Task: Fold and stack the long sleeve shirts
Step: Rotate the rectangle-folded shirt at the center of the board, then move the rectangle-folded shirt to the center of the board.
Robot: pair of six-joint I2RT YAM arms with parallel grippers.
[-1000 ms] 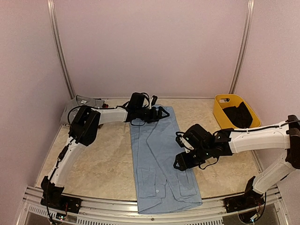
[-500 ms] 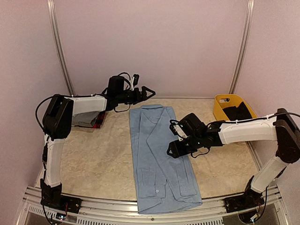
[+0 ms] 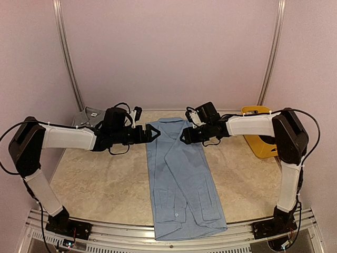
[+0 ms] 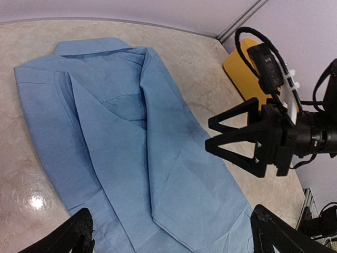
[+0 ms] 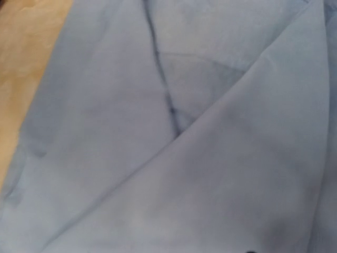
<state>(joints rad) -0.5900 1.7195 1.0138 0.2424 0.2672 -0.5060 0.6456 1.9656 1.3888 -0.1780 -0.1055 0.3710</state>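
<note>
Blue shirt [image 3: 179,179], collar end between left tool [image 3: 156,132] and right tool [image 3: 184,137].

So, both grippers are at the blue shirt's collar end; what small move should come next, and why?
Probably lower both and pinch the far corners. The left gripper and the right gripper hang open and empty at either side of the collar end of the light blue shirt, whose sleeves already lie folded in, so folding it toward the near edge seems next.

High rear camera and close wrist cameras share the blue shirt [image 3: 179,179].
</note>
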